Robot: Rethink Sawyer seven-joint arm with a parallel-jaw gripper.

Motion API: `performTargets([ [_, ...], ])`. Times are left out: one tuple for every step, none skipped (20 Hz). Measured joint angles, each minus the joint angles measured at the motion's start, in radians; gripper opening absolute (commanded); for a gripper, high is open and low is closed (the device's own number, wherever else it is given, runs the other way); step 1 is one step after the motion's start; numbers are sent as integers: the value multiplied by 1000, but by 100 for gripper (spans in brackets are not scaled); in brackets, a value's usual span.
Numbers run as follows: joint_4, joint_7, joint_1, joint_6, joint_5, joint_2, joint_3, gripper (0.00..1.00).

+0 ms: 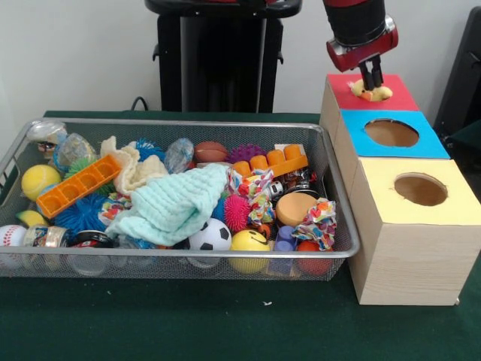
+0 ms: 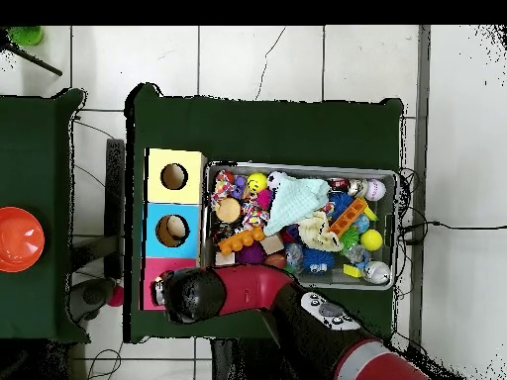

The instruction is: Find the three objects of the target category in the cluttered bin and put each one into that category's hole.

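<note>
Holding yellow duck toy (image 1: 371,92), gripper (image 1: 370,81) above red-topped box (image 1: 394,95)

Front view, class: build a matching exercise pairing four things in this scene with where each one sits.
Things:
1. yellow rubber duck
2. soccer ball
3. mint green cloth
4. orange tray

Places:
A. left part of the bin, tilted on other toys
B. on the red-topped box, under the claw
C. front wall of the bin, beside a yellow smiley ball
D. spread across the bin's middle

Pairs: 1-B, 2-C, 3-D, 4-A
</note>
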Motion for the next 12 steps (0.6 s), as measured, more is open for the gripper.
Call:
performTargets([
  [-2, 0, 1, 0, 0, 2, -1, 0],
  [-4, 0, 2, 0, 0, 6, -4, 0],
  [-4, 0, 3, 0, -2, 11, -8, 0],
  [-5, 0, 4, 0, -3, 16, -12, 0],
  [-5, 0, 5, 0, -6, 19, -16, 0],
  [-5, 0, 7, 0, -11, 24, -21, 0],
  [-5, 0, 8, 0, -15, 29, -27, 0],
  [-5, 0, 9, 0, -17, 32, -30, 0],
  [-5, 0, 10, 0, -21, 37, -36, 0],
  [-6, 0, 11, -2, -22, 41, -40, 0],
  [-8, 0, 11, -4, -24, 44, -44, 0],
  [-9, 0, 12, -7, -26, 48, -47, 0],
])
